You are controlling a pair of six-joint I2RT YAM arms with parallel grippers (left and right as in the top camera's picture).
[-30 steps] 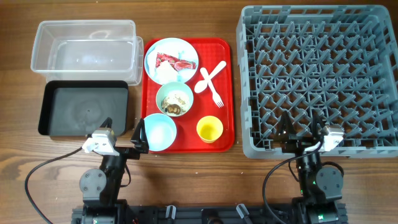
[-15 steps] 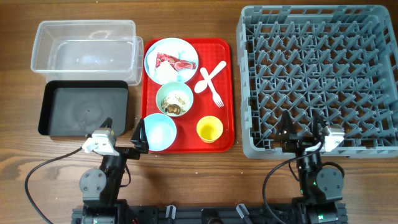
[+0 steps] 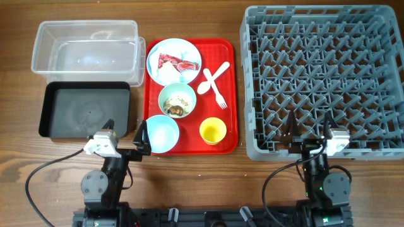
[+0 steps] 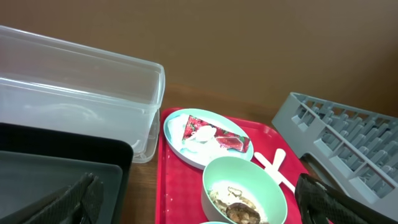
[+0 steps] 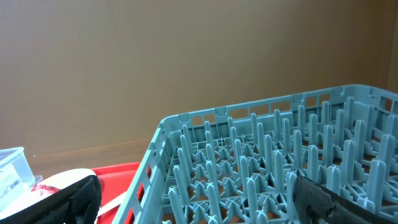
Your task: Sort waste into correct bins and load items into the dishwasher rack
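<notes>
The pale blue plate (image 3: 174, 58) lay at the far end of the red serving tray (image 3: 194, 120). It carried red wrapper scraps (image 3: 178, 64) and a crumpled white napkin (image 3: 168, 75). Just nearer, in the tray's middle, sat a bowl (image 3: 177, 100) holding brownish crumbly leftovers (image 3: 179, 108). An empty blue bowl (image 3: 161, 133) filled the tray's near left corner, and the yellow cup (image 3: 213, 131) stood upright at its near right. The white spoon (image 3: 211, 77) and fork (image 3: 216, 93) lay crossed toward the tray's right edge.

The clear tub (image 3: 85, 53) sat just left of the tray's far half and the black tray (image 3: 85, 110) just left of its near half. The grey rack (image 3: 322, 79) stood right of the tray, with a narrow strip of table (image 3: 189, 183) between them.

The left fingers (image 3: 142, 134) were spread wide and held nothing. They hung off the tray's near left corner, with one tip beside the empty bowl; whether it touched the bowl could not be told. The right fingers (image 3: 291, 123) were also spread wide and empty, well to the right of the tray, over the rack's near edge.
</notes>
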